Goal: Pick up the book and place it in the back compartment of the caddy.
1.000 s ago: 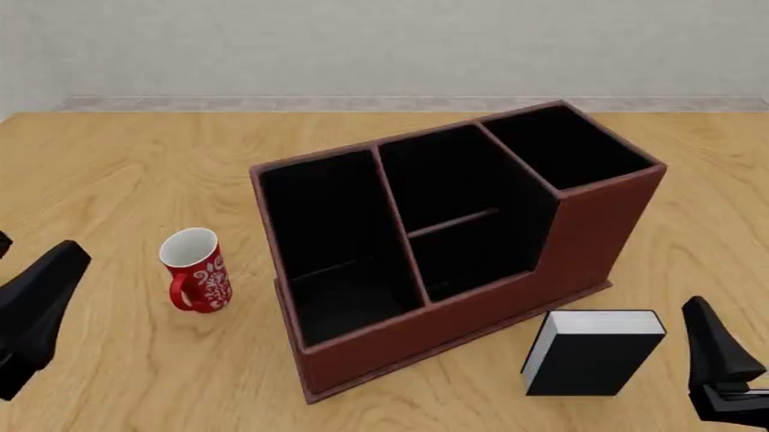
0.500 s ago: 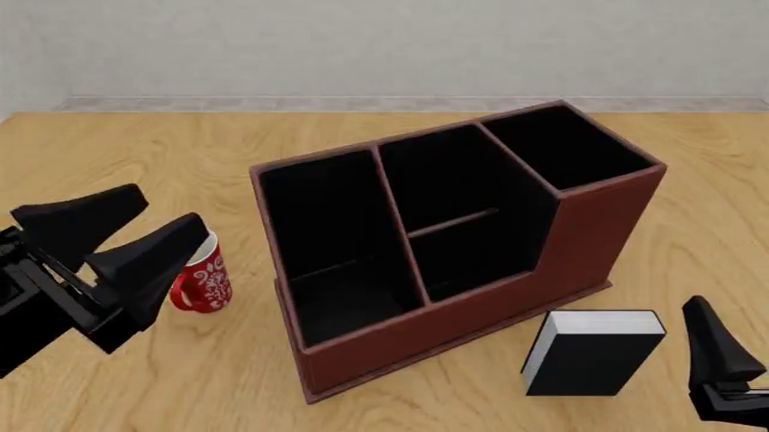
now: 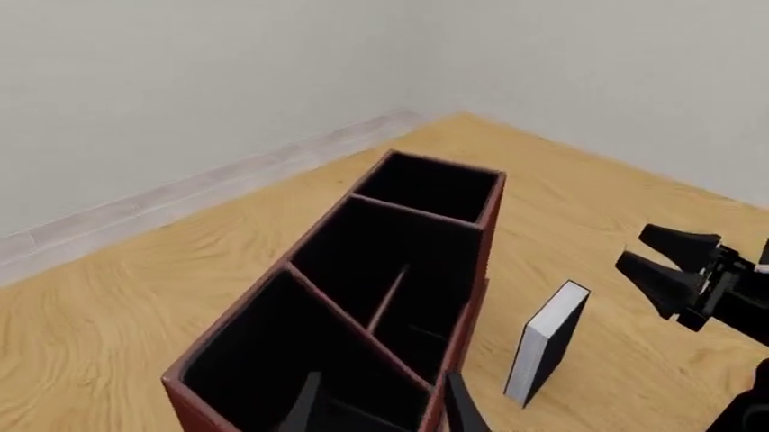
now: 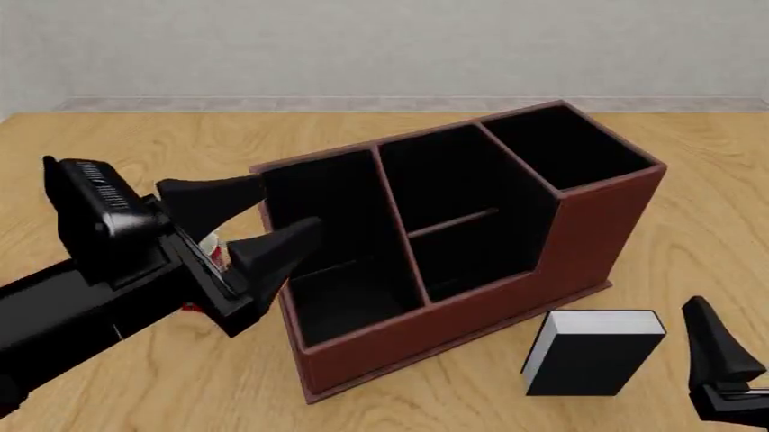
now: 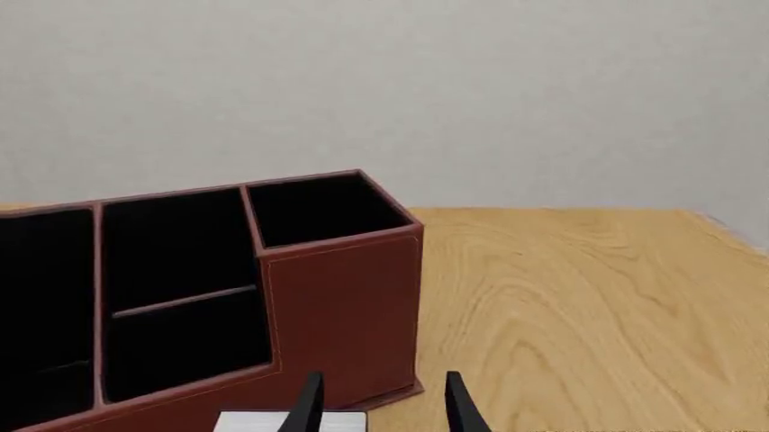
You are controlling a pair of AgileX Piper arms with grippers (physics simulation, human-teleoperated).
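The black book (image 4: pixel 592 353) stands upright on the table by the caddy's near right corner, its white page block on top; it also shows in the left wrist view (image 3: pixel 547 340). The reddish-brown caddy (image 4: pixel 595 236) sits mid-table. Its front compartment (image 4: pixel 471 259) is the small cell between the thin low divider and the lowered outer wall. My left gripper (image 4: pixel 288 207) is open, hovering over the caddy's long left cell, nothing between its fingers. To the right of the book, my right gripper (image 5: pixel 378 405) is open and empty, low at the frame's corner (image 4: pixel 719 355).
A red patterned mug (image 4: pixel 215 250) stands left of the caddy, almost wholly hidden behind my left arm. The deep tall-walled cell (image 4: pixel 567 144) is at the caddy's far right. A pale wall runs along the table's far edge.
My left arm has swung in from the near left and risen, its open gripper now over the caddy's left cell and covering the mug. Book and right gripper have stayed put.
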